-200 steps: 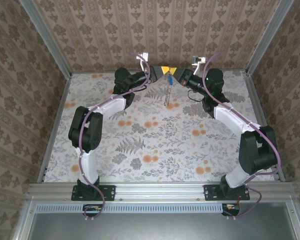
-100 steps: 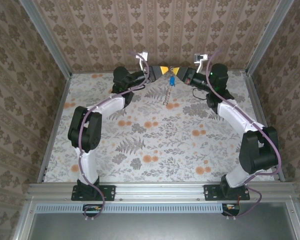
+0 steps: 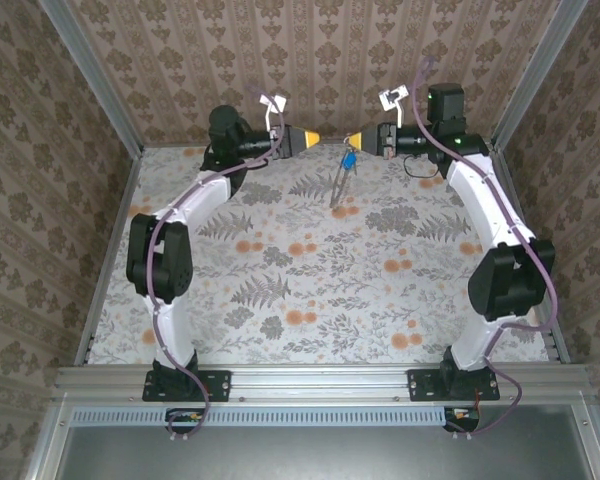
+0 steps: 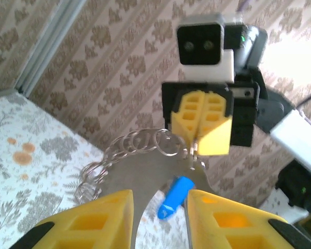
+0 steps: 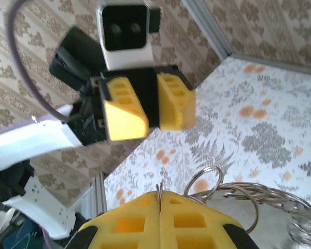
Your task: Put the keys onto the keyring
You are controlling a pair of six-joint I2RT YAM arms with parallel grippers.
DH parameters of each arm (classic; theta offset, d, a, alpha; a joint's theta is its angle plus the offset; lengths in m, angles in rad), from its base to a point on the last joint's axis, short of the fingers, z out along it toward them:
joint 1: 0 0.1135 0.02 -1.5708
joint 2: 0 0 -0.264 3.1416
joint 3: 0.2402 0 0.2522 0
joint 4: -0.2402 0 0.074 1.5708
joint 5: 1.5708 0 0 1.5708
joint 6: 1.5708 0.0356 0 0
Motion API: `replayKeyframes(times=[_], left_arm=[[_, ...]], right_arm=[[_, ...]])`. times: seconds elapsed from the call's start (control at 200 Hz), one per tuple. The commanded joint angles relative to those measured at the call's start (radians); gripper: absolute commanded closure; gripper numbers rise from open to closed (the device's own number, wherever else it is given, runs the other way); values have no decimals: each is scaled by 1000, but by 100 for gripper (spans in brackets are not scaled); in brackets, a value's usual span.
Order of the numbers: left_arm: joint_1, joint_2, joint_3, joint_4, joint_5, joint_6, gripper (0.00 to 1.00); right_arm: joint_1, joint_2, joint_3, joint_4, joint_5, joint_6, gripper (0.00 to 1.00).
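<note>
Blue key (image 3: 348,158) looks threaded onto the keyring (image 3: 338,185); I'd say little is left to do.
The right gripper (image 3: 358,140) is clamped shut on the keyring, with the key dangling just beneath it and the chain hanging well above the tabletop (image 3: 280,285). The left gripper (image 3: 306,137) faces it, apart, partly open and empty.

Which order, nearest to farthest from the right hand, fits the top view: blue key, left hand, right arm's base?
1. blue key, hanging under the right hand.
2. left hand, facing it.
3. right arm's base, near edge.
</note>
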Motion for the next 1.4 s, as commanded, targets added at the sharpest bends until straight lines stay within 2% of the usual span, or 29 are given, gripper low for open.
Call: replayKeyframes(times=[0.0, 0.095, 0.17, 0.38, 0.62, 0.945, 1.045, 1.095, 1.395], left_arm=[[-5, -60, 92, -385, 93, 327, 66], [-18, -47, 199, -711, 97, 580, 66], [-26, -26, 255, -845, 112, 666, 66], [-33, 17, 290, -863, 164, 666, 67], [-62, 47, 327, -966, 202, 746, 67], [-73, 73, 332, -1006, 224, 782, 68], [-73, 85, 333, -1007, 221, 782, 69], [-105, 89, 334, -1007, 220, 783, 69], [-114, 108, 342, -1009, 201, 783, 70]], right_arm=[[-14, 59, 116, -353, -90, -264, 100], [-11, 98, 170, -472, -73, -350, 100], [-3, 115, 195, -537, -44, -408, 100], [28, 137, 262, -666, 42, -506, 100], [65, 169, 315, -736, 93, -554, 100], [78, 183, 335, -757, 99, -569, 100], [78, 183, 334, -754, 98, -569, 100], [77, 183, 333, -752, 95, -568, 100], [79, 179, 328, -735, 72, -558, 100]])
